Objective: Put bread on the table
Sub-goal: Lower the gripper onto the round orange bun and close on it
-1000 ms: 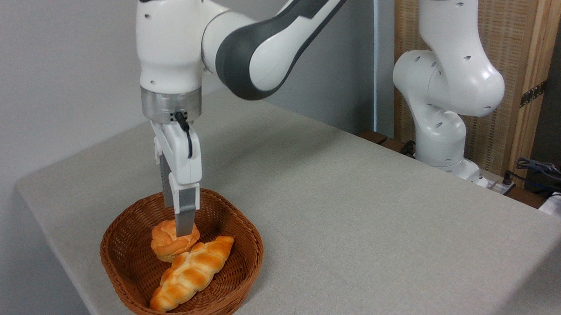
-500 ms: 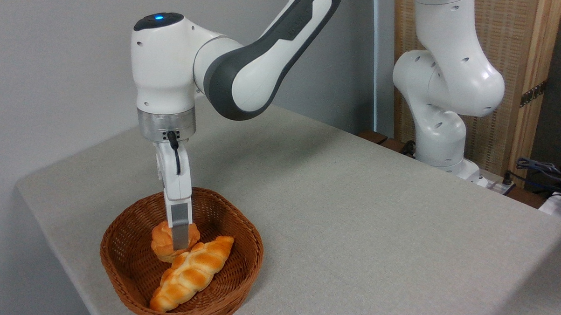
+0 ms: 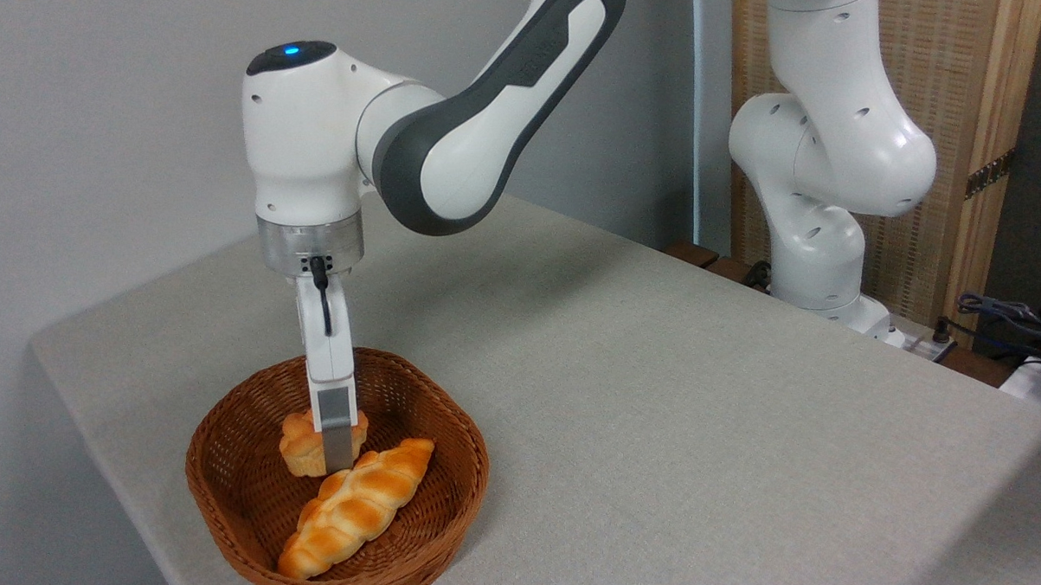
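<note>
The bread, a small round golden bun, sits in the back half of the brown wicker basket. My gripper points straight down into the basket and straddles the bun. The near finger covers the bun's middle and hides the far finger. The bun sits between them, and the gripper is still open. The table, covered in light grey-beige cloth, spreads out to the right of the basket.
A long braided golden loaf lies in the basket just in front of the bun, touching it. The arm's white base stands at the table's far right edge, with cables beyond it. The basket sits near the table's front left edge.
The gripper has come further down into the basket around the bun. The bun now looks slightly shifted compared with the earlier frames.
</note>
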Controlling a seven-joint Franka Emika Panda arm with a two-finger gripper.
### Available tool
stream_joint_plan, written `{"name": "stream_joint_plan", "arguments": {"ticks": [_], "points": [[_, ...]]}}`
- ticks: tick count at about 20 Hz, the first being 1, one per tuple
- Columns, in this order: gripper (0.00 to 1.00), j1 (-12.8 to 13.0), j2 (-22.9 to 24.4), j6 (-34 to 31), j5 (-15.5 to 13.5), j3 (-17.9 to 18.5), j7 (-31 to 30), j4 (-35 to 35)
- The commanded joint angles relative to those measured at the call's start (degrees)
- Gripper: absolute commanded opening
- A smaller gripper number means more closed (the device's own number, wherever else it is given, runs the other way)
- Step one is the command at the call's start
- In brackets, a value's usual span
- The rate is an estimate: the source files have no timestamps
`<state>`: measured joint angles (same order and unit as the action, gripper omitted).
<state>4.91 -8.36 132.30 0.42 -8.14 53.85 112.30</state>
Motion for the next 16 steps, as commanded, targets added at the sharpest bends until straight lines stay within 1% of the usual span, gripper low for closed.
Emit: {"name": "stream_joint_plan", "arguments": {"ticks": [1, 2, 3, 4, 5, 7, 9, 11, 16], "points": [[1.0, -0.08, -0.08, 1.82, 0.54, -0.3, 0.82, 0.99], [0.97, -0.08, -0.16, 1.82, 0.54, -0.3, 0.82, 0.99], [0.85, -0.08, -0.17, 1.91, 0.54, -0.3, 0.74, 0.99], [0.76, -0.08, -0.17, 1.91, 0.54, -0.3, 0.82, 0.99], [0.69, -0.08, -0.17, 1.82, 0.63, -0.3, 0.82, 0.99], [0.59, -0.08, -0.17, 1.82, 0.63, -0.38, 0.82, 0.99], [0.53, -0.08, -0.17, 1.82, 0.63, -0.38, 0.82, 0.99], [0.45, -0.08, -0.17, 1.82, 0.63, -0.38, 0.82, 0.99], [0.36, -0.08, -0.08, 1.73, 0.63, -0.38, 0.74, 0.99]]}}
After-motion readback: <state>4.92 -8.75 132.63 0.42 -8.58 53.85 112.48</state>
